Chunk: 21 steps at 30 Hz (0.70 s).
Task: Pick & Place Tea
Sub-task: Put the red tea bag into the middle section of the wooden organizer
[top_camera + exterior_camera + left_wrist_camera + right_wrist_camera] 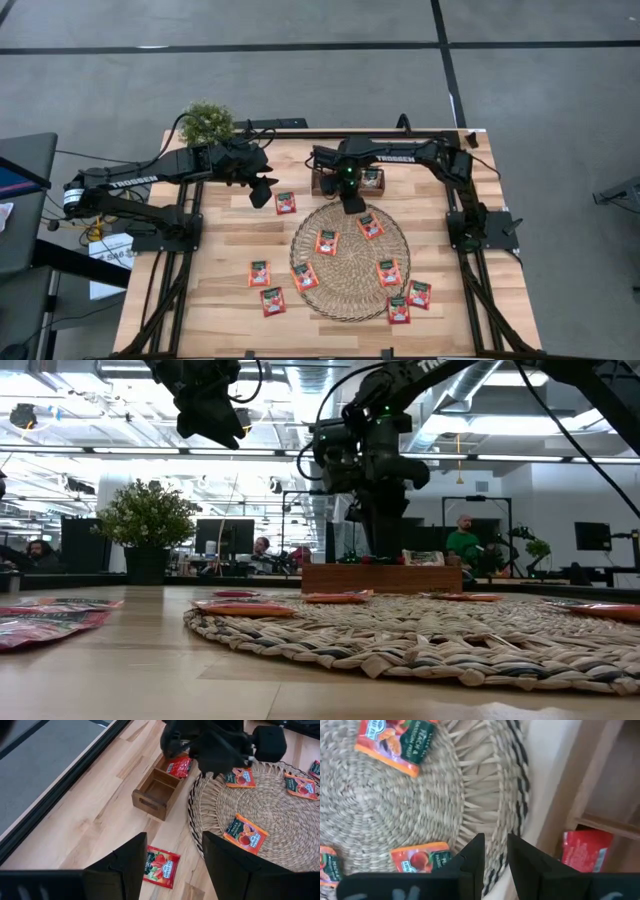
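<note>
Nearest the front edge of the table [220, 310], two tea sachets [266, 287] lie on bare wood to the left of the round woven mat [350, 262], and two more [409, 301] rest at the mat's lower right, one overlapping its rim. On the mat itself lie four sachets [327, 242] — two toward its far side, one at the left edge, one at the right. One further sachet [286, 203] sits on the wood just beyond the mat's upper left, almost beneath the left gripper [264, 190].

The left gripper hangs above the table with its dark fingers [127, 865] partly open and nothing between them; in its own wrist view that lone sachet [160, 865] shows on the wood between the fingers.

Farther back, the right gripper [352, 203] hovers over the mat's far rim, just in front of the small wooden tray [345, 183]. Its fingers [475, 857] stand close together with a narrow gap, and nothing is seen held between them. The tray [157, 790] has compartments — one holds a red sachet [179, 766], the other seen from the left wrist is bare.

At the far left corner of the table stands a small potted plant [208, 122]. Beyond the table, people sit at desks in the room behind.
</note>
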{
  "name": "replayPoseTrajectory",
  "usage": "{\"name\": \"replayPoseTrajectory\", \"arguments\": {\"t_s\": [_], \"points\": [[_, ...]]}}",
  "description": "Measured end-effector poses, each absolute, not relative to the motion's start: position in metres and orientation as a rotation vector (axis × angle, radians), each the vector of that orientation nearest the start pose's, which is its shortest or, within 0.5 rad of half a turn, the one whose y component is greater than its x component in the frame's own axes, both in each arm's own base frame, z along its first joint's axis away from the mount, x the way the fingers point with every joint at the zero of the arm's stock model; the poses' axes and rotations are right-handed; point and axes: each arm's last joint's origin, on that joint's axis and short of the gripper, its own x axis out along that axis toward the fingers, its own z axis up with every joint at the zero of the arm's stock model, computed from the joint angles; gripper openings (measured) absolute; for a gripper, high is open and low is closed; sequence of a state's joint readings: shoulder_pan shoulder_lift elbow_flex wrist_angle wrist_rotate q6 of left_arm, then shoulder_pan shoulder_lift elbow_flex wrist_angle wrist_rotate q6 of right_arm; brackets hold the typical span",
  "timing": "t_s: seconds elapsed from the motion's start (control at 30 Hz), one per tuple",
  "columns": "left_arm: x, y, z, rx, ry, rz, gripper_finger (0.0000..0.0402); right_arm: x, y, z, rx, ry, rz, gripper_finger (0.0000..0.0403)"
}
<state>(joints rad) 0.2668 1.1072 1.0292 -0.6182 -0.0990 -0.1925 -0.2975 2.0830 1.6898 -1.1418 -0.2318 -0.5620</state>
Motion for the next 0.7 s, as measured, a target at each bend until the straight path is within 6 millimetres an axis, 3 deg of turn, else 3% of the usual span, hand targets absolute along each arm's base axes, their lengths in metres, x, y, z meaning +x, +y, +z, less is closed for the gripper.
{"name": "replayPoseTrajectory", "arguments": {"t_s": [0.17,0.7], "points": [[0.216,0.062,0.318,-0.241,0.662,0.417,0.0182,0.381,-0.121,0.191,-0.024,1.444,0.327,0.0075],[0.216,0.062,0.318,-0.239,0.662,0.424,0.0182,0.379,-0.136,0.19,-0.112,1.473,0.211,0.0075]]}}
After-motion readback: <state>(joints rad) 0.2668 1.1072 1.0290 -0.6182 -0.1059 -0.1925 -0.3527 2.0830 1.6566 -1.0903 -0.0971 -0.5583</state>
